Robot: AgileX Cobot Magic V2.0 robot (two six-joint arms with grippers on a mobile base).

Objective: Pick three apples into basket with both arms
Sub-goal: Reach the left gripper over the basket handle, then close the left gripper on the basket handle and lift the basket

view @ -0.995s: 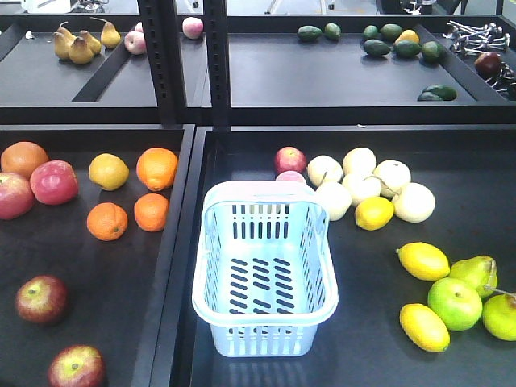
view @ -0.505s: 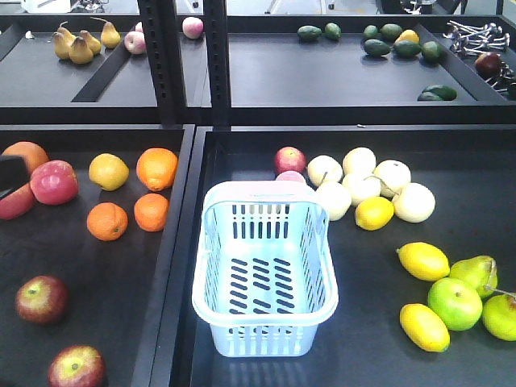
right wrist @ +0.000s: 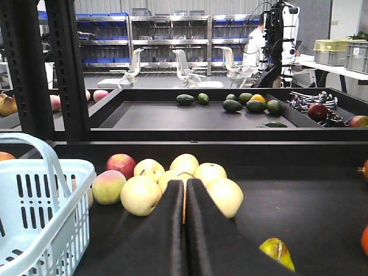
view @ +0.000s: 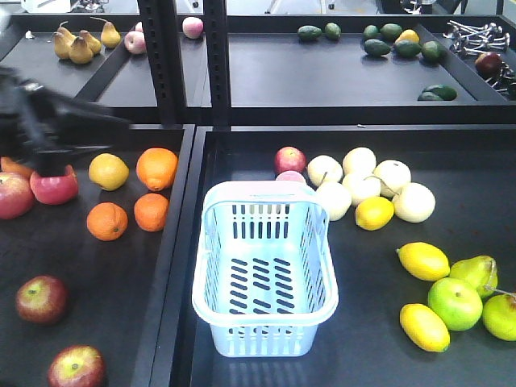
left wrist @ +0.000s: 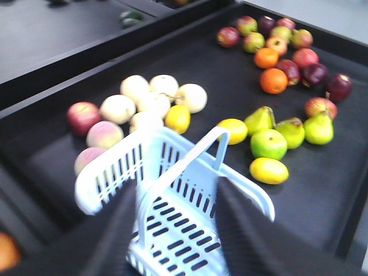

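Apples point(view: 40, 298) of the dark maroon kind: I see two at the near end of the left tray point(view: 121, 322), set apart from each other, and a third apple point(view: 290, 159) in the right tray point(view: 371, 339), just behind the basket point(view: 262, 339). The basket stands at the left side of the right tray, its slotted floor bare.

My left hand point(view: 56, 161) is a black blur over the far end of the left tray, right above a pinkish-red apple point(view: 54, 187) — I cannot tell whether it touches. From its wrist camera the fingers point(left wrist: 115, 230) stand spread wide with nothing between them. My right hand point(right wrist: 185, 183) has its fingers pressed together on nothing, pointing at the pale yellow fruit point(right wrist: 141, 194) beyond the basket.
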